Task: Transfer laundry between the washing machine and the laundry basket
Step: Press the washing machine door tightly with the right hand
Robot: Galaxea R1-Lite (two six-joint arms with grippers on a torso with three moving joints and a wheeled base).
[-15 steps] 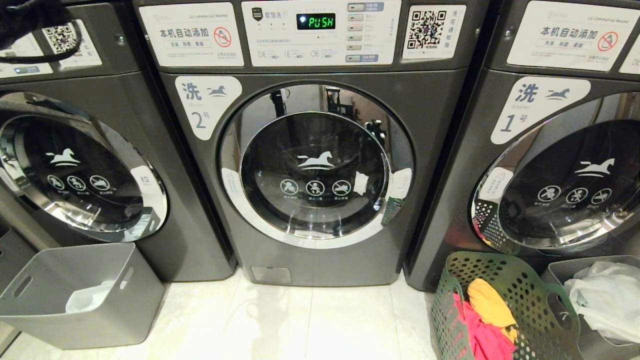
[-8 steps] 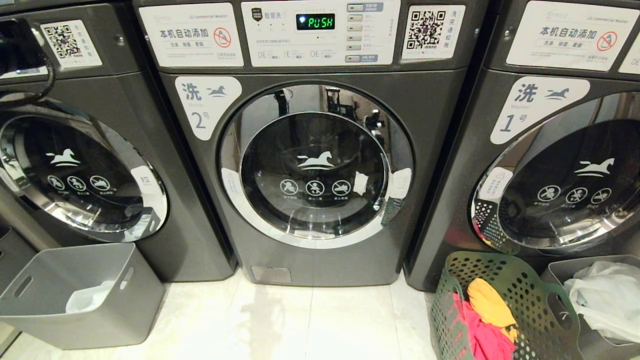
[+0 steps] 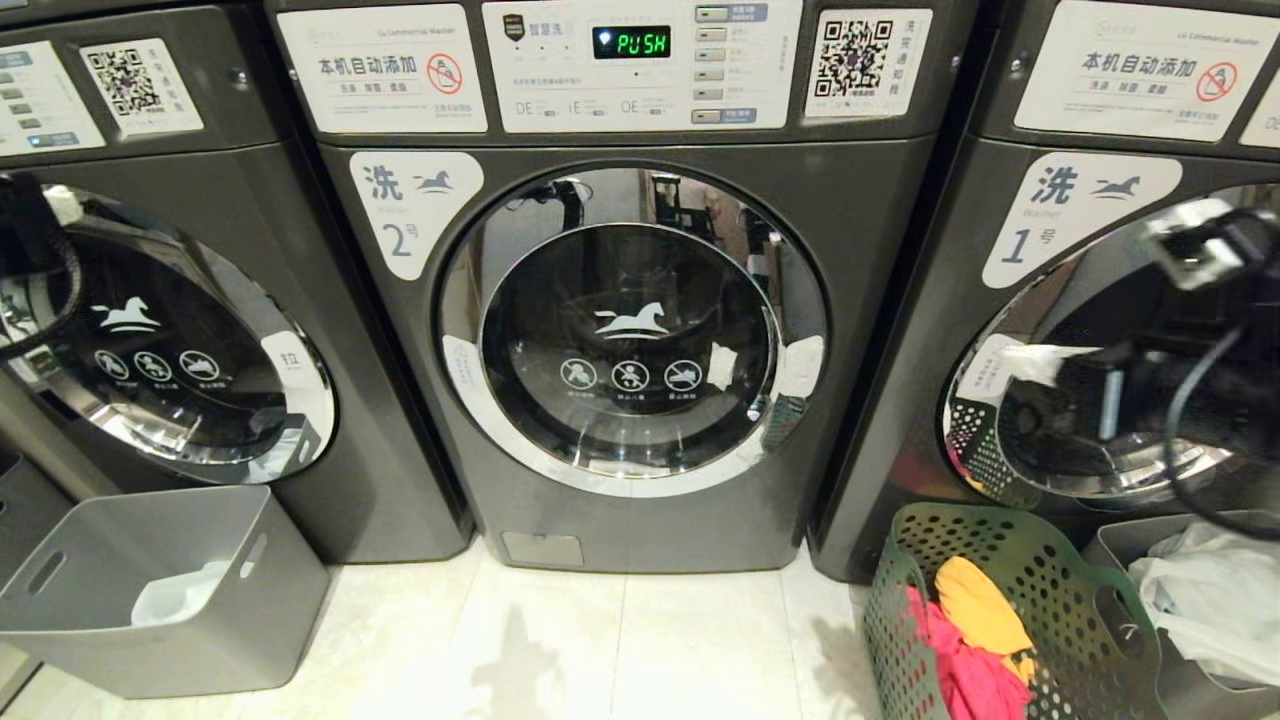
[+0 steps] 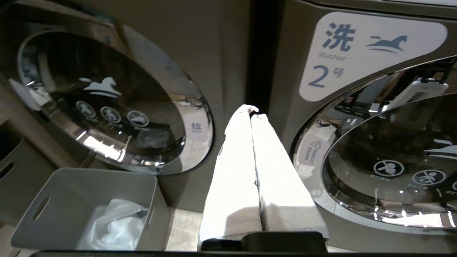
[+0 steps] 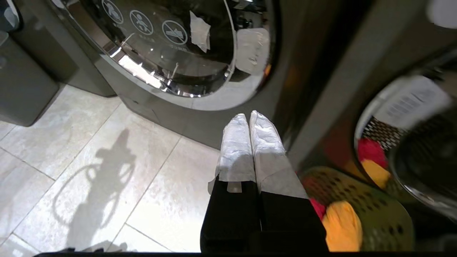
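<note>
First, with both the left end effector [image 4: 251, 115] and the right end effector [image 5: 247, 117] pressed closed and empty, the robot should pull open the dark grey washing machine's [image 3: 640, 540] chrome-rimmed round glass door [image 3: 630, 330] before lifting the red-pink and yellow cloth pieces [image 3: 975, 625] from the green holed plastic basket [image 3: 1010, 545].

The laundry basket [image 3: 1010, 610] is running off the lower edge of the head view, taking part of the laundry [image 3: 975, 640] with it. Close beside the right gripper [image 5: 249, 116], that basket is smearing into a blur, and the neighbouring door is blurring too.

Red-pink and yellow-orange laundry [image 3: 975, 640] sits in the green laundry basket [image 3: 1060, 580] — the washing machine [image 3: 630, 330] door shut.
</note>
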